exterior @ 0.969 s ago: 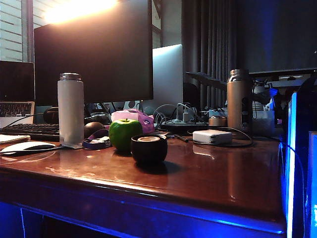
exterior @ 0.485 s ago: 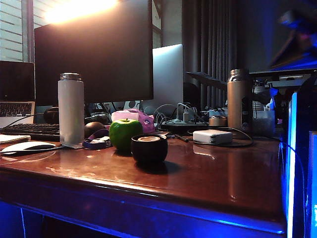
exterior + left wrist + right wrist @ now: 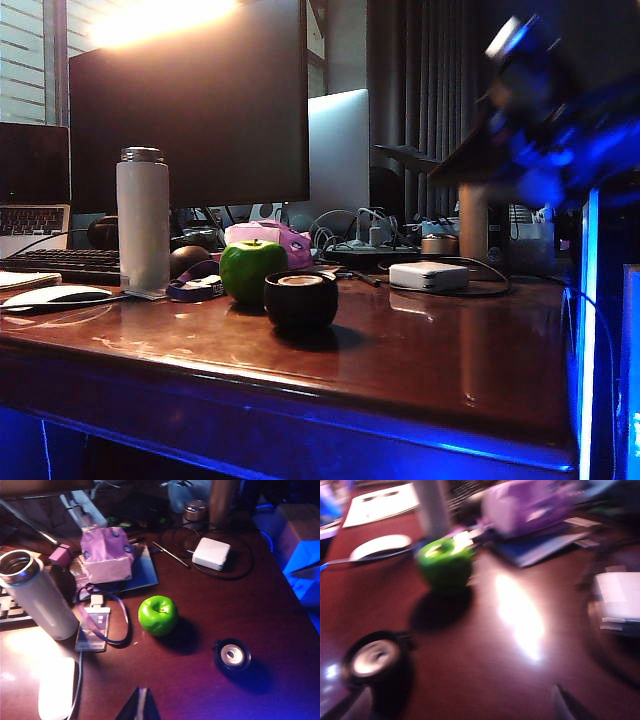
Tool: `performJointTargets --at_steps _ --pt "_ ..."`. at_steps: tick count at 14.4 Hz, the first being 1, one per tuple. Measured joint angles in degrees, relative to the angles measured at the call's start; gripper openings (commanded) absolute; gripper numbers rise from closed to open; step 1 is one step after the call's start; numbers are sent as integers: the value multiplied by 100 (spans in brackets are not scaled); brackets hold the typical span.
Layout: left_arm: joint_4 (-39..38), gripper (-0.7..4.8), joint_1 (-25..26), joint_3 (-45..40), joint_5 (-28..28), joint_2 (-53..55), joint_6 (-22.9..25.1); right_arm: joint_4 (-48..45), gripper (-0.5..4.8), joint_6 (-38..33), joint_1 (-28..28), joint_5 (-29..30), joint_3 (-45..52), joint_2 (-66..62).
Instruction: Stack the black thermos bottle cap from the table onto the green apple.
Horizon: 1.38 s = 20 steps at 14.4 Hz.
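**A:** So, which step is this?

**B:** The approach, I'd judge. The black thermos bottle cap point(image 3: 301, 300) stands on the surface point(image 3: 420, 350), pale face up, at about four o'clock from the green apple point(image 3: 252, 270) in the exterior view. The left wrist view shows a clear gap between them. Nothing is lifted yet.

**A:** And the grippers?

**B:** The right arm point(image 3: 545, 130) is a blur at roughly two o'clock from the cap, high above the surface and well apart from it. In its own wrist view the right gripper point(image 3: 455, 711) looks spread: two dark tips sit wide apart, with the cap and apple both ahead. That view is blurred too. The left gripper point(image 3: 140, 706) hangs over the surface, empty, and its tips look pressed together into one point.

**A:** What does the next move need?

**B:** Probably a descent with the spread jaws on either side of the cap's rounded wall, then a firm close. After that, a lift clear of the apple's top and a centred placement over the stem dimple. The apple is round and glossy, so an off-centre cap would likely slide off.

**A:** Any obstacles?

**B:** The white bottle point(image 3: 142, 220) at nine o'clock from the apple and the pink bundle point(image 3: 270, 238) at twelve; both look clear of the path.
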<state>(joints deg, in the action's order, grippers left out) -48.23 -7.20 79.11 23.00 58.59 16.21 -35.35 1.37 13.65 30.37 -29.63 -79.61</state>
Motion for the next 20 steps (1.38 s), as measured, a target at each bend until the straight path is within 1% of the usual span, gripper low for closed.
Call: performJointTargets --at_steps 3,5,6,9,11,12,15,18,20 --pt "2 -5 0 0 0 0 -2 -866 479 7 728 -203 2 -811" --pt "2 -5 0 -2 0 0 0 -1770 479 61 1058 -557 0 -1215" --pt "2 -5 0 -2 -2 0 0 -2129 479 66 1123 -658 0 -1412" --pt "2 -5 0 -2 0 0 0 -2603 479 70 1108 -717 0 -2009" --pt "0 -5 0 -4 0 0 -2 -2911 479 72 1187 -595 0 -2218" --pt "2 -5 2 -2 -2 0 -2 -2981 479 155 1217 -472 0 -2315" --pt "2 -5 2 -4 -2 2 -2 -2955 479 459 1353 -350 -2 -2367" --pt "2 -5 2 -4 -2 0 0 -2872 479 804 1545 -332 -9 -2365" --pt "2 -5 2 -4 -2 0 -2 -2634 479 920 1698 -356 -22 -2365"
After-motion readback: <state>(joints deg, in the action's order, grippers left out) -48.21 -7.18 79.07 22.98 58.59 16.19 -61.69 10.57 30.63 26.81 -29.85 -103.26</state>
